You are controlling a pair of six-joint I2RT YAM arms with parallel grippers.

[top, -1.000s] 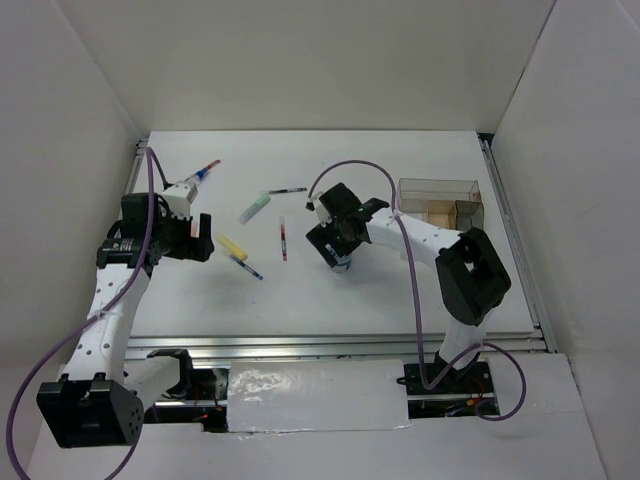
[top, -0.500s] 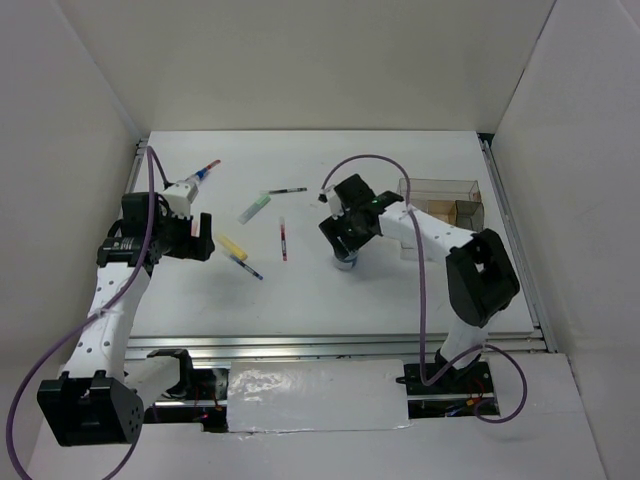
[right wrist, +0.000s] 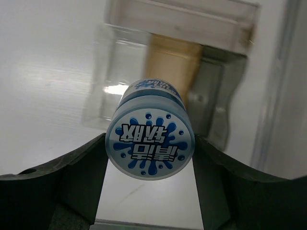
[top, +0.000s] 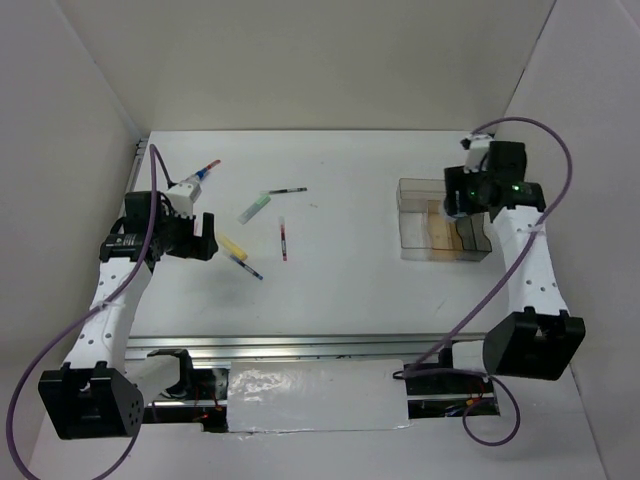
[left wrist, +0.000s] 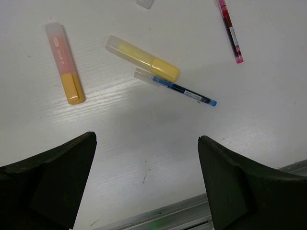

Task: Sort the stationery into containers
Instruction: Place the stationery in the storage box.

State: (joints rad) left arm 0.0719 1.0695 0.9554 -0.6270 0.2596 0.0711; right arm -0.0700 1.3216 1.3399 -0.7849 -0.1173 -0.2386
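From above: the clear plastic compartment box with the tan floor [top: 425, 235] sits by the right edge of the white table [top: 340, 290], up toward the far right corner. The right gripper [top: 466, 198] hangs right over it, but you can't tell what its jaws are doing from up here. The left gripper [top: 192, 237] is near the left edge with loose stuff around it: a clear blue-tipped tube [top: 201, 174] toward the far left corner, then a stubby green marker [top: 255, 208], a thin black pen [top: 286, 190] and a thin red pen [top: 283, 239] further in.

Left wrist cam: jaws spread wide, nothing in them. On the table below there's a stubby orange marker [left wrist: 64, 63], plus a stubby yellow marker [left wrist: 143, 58] lying right against a thin blue pen [left wrist: 175, 87].

Right wrist cam: jaws pinching the round blue-white jar [right wrist: 149, 143], which is held up above the box, with the tan compartment right behind it.
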